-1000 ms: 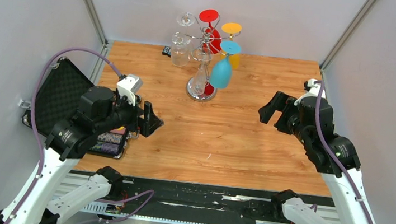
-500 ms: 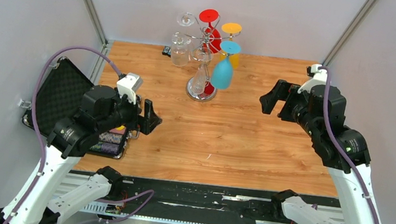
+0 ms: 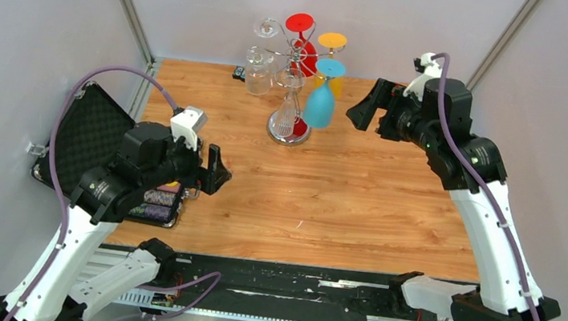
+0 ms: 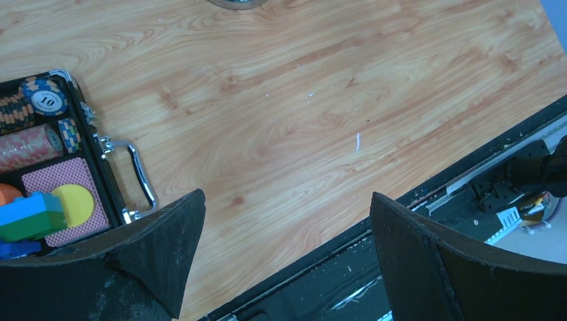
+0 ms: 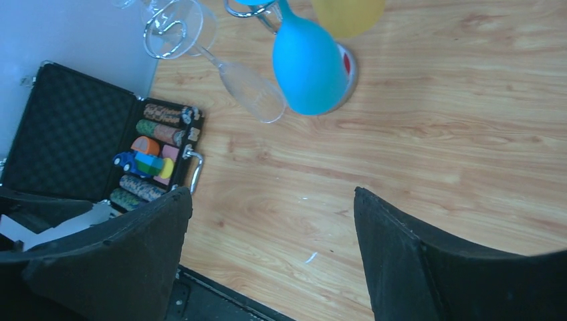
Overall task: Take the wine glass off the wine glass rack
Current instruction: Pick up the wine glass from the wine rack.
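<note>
Pale walls box in a wooden table (image 3: 341, 199), with the wine glass rack (image 3: 277, 135) standing at its far middle. Nothing is off the rack yet: the blue wine glass (image 3: 319, 104) and the other glasses (image 3: 258, 73) all hang from its hooks. The blue one looks the likely target. It hangs foot up and bowl down, its long axis close to vertical. The right end effector (image 3: 363, 109) hovers just beside it, jaws apart and empty, so gripping and unhooking remain. The left end effector (image 3: 216, 171) is open too, well apart from the rack.
</note>
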`<state>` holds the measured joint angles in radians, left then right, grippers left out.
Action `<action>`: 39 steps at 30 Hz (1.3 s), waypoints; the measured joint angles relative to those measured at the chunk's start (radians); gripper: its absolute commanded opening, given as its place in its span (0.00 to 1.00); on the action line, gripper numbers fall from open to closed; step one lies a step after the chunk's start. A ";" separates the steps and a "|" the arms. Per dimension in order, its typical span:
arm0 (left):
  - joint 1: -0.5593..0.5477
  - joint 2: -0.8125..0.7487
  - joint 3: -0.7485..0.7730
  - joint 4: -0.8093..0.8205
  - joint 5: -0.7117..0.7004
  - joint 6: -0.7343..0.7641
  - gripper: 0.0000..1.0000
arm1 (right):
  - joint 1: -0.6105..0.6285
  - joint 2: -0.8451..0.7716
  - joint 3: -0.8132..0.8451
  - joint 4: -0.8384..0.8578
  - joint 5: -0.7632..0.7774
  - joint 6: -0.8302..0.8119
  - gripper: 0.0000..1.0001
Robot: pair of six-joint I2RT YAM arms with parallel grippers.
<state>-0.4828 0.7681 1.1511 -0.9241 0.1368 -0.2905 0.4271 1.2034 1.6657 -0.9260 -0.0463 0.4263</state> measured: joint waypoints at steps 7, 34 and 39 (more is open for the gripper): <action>0.000 -0.045 -0.004 -0.018 -0.007 0.009 1.00 | 0.000 0.103 0.024 0.072 -0.106 0.098 0.81; 0.000 -0.247 -0.129 0.057 -0.017 0.019 1.00 | 0.017 0.319 0.042 0.386 -0.285 0.490 0.44; 0.000 -0.305 -0.183 0.103 -0.034 0.013 1.00 | 0.044 0.351 0.042 0.412 -0.279 0.520 0.38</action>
<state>-0.4828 0.4629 0.9684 -0.8211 0.1032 -0.2779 0.4709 1.5539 1.7073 -0.5140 -0.3256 0.9466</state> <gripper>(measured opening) 1.000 0.416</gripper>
